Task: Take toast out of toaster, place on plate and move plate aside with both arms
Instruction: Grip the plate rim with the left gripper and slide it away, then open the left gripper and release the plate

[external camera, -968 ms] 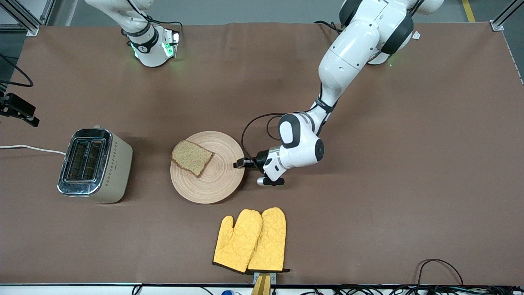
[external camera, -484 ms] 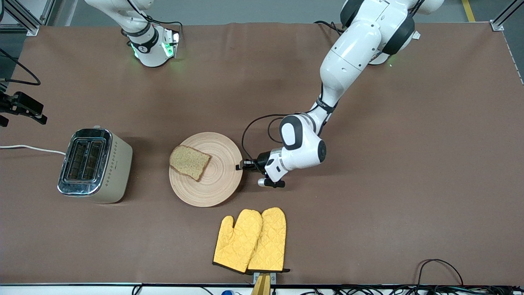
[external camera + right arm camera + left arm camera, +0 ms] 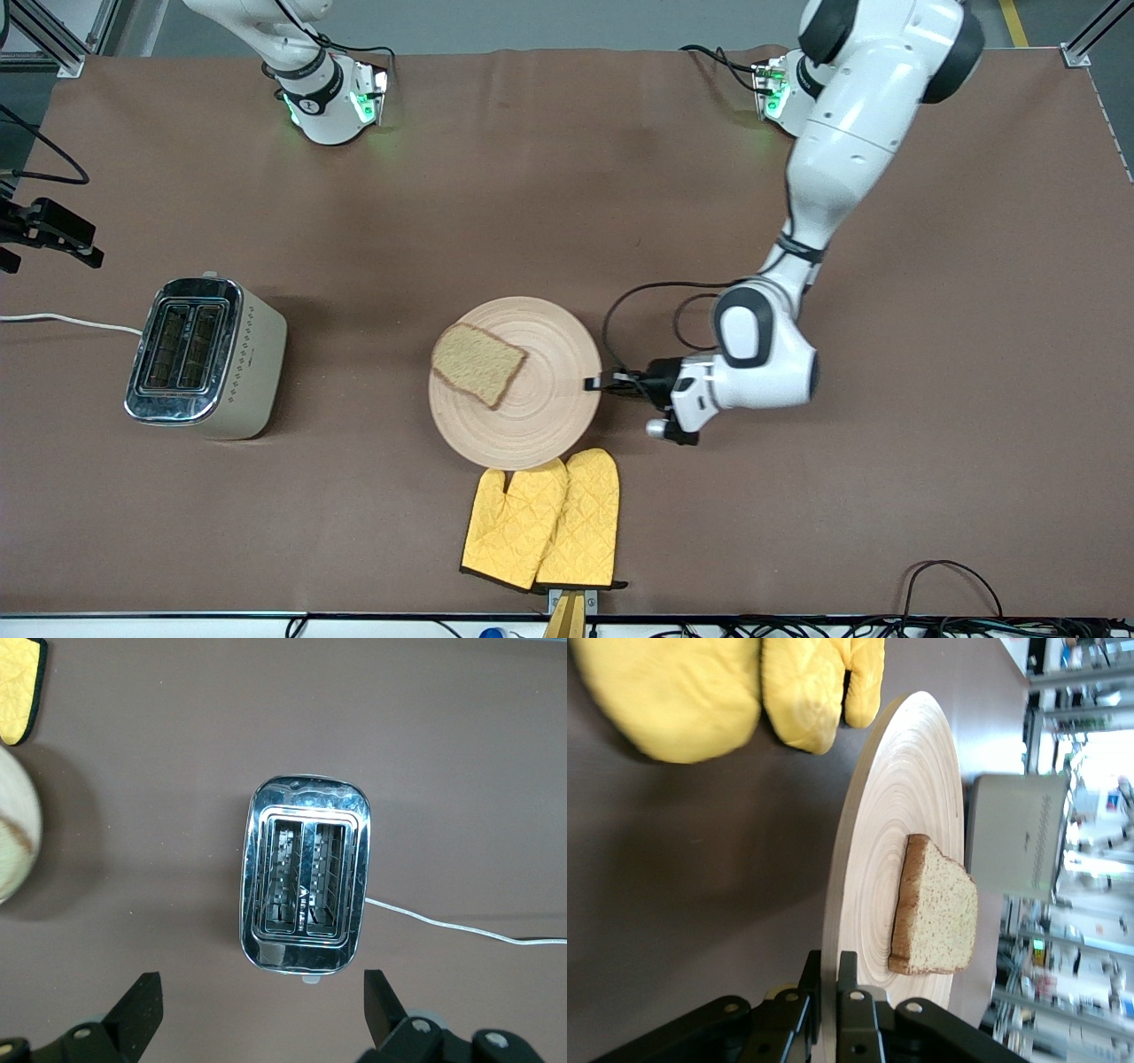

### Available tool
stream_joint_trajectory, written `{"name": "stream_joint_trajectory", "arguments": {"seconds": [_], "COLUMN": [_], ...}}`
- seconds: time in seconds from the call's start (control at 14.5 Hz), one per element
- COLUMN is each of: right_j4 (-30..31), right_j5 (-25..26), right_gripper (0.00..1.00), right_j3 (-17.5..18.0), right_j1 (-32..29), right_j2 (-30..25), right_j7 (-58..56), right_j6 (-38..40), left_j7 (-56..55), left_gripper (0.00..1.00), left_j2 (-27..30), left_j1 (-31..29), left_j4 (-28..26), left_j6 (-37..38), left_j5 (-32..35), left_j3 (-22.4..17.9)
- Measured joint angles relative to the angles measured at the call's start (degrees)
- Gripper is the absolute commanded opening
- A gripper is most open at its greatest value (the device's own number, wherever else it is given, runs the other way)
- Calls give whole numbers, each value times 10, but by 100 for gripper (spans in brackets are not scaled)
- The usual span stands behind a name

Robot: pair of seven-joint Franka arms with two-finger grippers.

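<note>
The round light-wood plate [image 3: 540, 416] is held at its rim by my left gripper [image 3: 592, 384], which is shut on the edge toward the left arm's end. In the left wrist view the two fingers [image 3: 848, 973] clamp the plate's rim [image 3: 921, 771]. The brown toast [image 3: 478, 363] lies flat on the plate, on the side away from the gripper, and also shows in the left wrist view [image 3: 939, 912]. My right gripper [image 3: 261, 992] is open wide and empty, high over the toaster [image 3: 306, 873].
The steel toaster [image 3: 205, 356] stands toward the right arm's end, slots up, its white cord [image 3: 62, 321] running off the table. Two yellow oven mitts [image 3: 542, 523] lie near the front camera edge; the plate's rim reaches their tips. The plate's edge [image 3: 13, 833] shows in the right wrist view.
The left gripper has carried the plate with the toast toward the left arm's end and nearer the front camera, up to the mitts. The right gripper has barely moved.
</note>
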State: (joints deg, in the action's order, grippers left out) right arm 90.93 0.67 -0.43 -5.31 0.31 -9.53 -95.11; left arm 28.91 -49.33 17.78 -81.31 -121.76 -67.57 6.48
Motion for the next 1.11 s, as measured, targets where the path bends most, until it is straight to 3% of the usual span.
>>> {"name": "stream_joint_trajectory", "arguments": {"seconds": [0.62, 0.83, 1.11], "right_j4": [0, 0, 0], "right_j5": [0, 0, 0], "right_gripper": [100, 100, 100], "right_j3": [0, 1, 1], "right_j1": [0, 0, 0], "right_j2": [0, 0, 0], "right_j7": [0, 0, 0], "right_j6": [6, 6, 6], "left_j7": [143, 188, 224], "left_gripper": [0, 0, 1], "left_j2": [19, 15, -14], "left_j1": [-288, -362, -417], "left_j4": [-29, -37, -44], "left_j6": [225, 243, 243], "left_j5": [135, 165, 178], "left_j3": [-2, -2, -2]}}
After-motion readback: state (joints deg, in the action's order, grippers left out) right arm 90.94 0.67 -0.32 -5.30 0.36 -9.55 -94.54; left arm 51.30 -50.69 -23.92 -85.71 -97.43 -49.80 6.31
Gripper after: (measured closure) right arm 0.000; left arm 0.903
